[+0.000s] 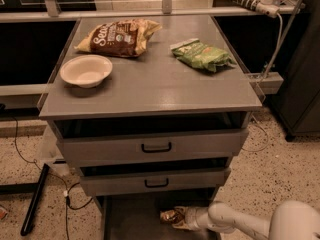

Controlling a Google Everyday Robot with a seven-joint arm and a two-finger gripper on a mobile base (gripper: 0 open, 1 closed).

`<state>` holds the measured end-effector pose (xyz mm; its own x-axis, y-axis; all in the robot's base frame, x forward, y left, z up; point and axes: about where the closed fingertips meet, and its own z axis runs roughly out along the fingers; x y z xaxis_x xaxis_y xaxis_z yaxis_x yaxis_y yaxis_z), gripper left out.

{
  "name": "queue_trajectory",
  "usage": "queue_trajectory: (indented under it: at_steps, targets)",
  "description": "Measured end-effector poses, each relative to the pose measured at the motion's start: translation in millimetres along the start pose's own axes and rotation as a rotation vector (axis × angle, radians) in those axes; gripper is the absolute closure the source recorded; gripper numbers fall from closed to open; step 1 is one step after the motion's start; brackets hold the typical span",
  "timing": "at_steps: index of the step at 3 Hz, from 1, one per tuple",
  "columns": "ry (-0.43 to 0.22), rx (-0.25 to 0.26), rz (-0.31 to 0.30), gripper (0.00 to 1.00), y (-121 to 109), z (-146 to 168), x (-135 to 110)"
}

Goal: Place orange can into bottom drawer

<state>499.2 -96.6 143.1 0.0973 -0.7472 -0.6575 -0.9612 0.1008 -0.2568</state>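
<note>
The orange can [171,216] is small, shiny and orange-brown. It sits low in the open bottom drawer [131,219], a wide grey tray pulled out under the cabinet, near the drawer's right side. My gripper [186,218] reaches in from the lower right on a white arm [235,222] and is at the can's right end, touching it. The fingers are opening around the can.
On the grey cabinet top [150,91] lie a white bowl [86,70], a large brown-and-yellow chip bag [119,37] and a green bag [201,55]. Two upper drawers with black handles [156,147] are shut. Cables and a black bar [34,200] lie on the floor at left.
</note>
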Motion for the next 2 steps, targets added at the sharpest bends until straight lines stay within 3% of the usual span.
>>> queue_trajectory:
  at_steps: [1, 2]
  targets:
    - [0.0, 0.0, 0.0, 0.12, 0.0, 0.0, 0.0]
    - [0.0, 0.0, 0.0, 0.0, 0.0, 0.0, 0.0]
